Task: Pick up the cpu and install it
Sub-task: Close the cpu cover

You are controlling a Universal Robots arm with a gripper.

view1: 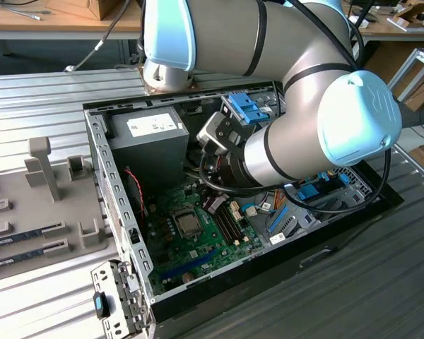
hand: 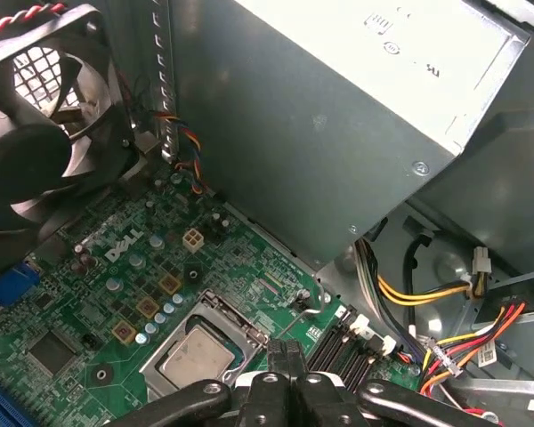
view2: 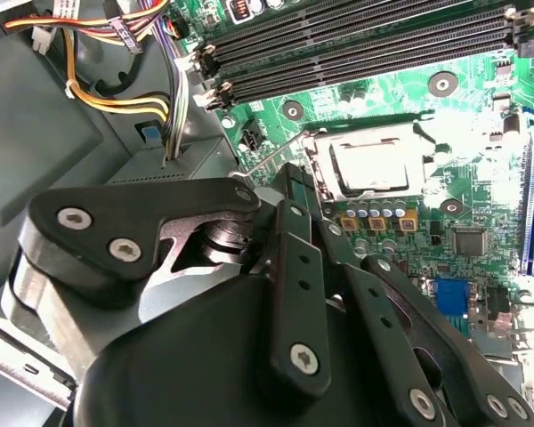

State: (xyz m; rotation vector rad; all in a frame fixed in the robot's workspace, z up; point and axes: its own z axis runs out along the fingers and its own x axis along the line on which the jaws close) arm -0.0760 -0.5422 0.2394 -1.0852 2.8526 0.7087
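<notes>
The cpu is a silver square lying flat in its socket on the green motherboard, inside the open computer case. Both wrist views show it, framed by the socket's metal plate. A thin metal lever juts out beside the socket. My gripper hovers just above the board beside the socket, between the cpu and the memory slots. Its black fingers are pressed together and shut on nothing. In the exterior view the arm reaches down into the middle of the case.
A grey power supply fills the case's far corner, with coloured cables running from it. A black fan is mounted on the case wall. Empty memory slots run beside the socket. On the exterior view's left, a grey tray holds memory sticks.
</notes>
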